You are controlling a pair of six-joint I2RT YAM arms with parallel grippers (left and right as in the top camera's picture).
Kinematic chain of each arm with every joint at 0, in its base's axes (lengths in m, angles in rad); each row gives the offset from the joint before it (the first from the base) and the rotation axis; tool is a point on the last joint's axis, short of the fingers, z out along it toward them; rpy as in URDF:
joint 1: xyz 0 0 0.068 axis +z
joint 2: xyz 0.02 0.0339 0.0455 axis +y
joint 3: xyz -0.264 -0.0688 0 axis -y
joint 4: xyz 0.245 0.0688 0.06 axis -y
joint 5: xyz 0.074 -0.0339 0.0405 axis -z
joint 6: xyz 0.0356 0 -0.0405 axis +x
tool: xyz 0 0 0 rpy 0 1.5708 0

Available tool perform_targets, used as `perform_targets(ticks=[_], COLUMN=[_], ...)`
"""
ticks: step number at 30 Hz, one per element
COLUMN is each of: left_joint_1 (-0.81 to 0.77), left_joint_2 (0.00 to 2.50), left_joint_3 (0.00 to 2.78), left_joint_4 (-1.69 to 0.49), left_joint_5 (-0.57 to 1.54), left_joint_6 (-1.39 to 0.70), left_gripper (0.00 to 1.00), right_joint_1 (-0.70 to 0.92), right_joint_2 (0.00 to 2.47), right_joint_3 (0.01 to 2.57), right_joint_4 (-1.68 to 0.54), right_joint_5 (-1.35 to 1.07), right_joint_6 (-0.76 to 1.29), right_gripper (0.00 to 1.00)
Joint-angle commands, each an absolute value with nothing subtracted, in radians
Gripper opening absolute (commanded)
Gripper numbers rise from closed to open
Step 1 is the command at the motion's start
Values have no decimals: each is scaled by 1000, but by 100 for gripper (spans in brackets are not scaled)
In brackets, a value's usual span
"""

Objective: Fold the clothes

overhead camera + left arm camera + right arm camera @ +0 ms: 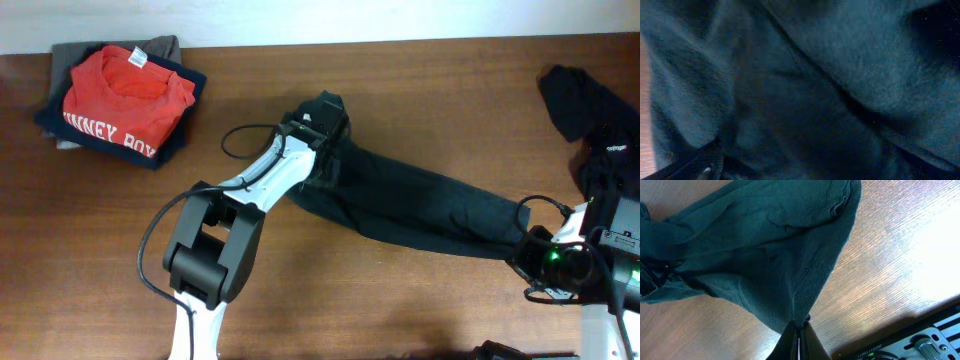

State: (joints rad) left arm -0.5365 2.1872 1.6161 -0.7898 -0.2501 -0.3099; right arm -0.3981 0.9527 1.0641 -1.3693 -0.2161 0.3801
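Risk: the left hand (318, 120) is spread wide over one end of the shirt (420, 205) and grips nothing. If the right hand (799, 329) pulls, the cloth could drag and bunch across the desk (400, 80). The left hand is fully open, with fabric just beneath its fingers. The shirt stretches from there to the right hand, which is pinched closed on a corner.

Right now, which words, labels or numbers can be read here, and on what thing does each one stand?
"NNEY BOY" (first letters unclear): white print on the red T-shirt at top left.
Its neck tag: too small to read.
White print on the black garment at right: too small.
Sticker at the bottom edge, right wrist view: upside down, blurred.
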Motion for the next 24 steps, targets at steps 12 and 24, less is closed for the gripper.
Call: perform_targets(ticks=[12,24], left_joint_1=[-535,-506], left_joint_2=[2196,2110], left_joint_3=[1740,2120], left_joint_4=[-976,-1526], left_joint_5=[-290,-446], left_joint_6=[-300,-527], left_gripper=[1,2], right_joint_1=[-394,-394], right_joint_2=[944,944], right_joint_3=[1085,1085], right_joint_4=[-1365,-1365], right_joint_5=[-224,-224], right_joint_6=[370,371], right_gripper=[4,4])
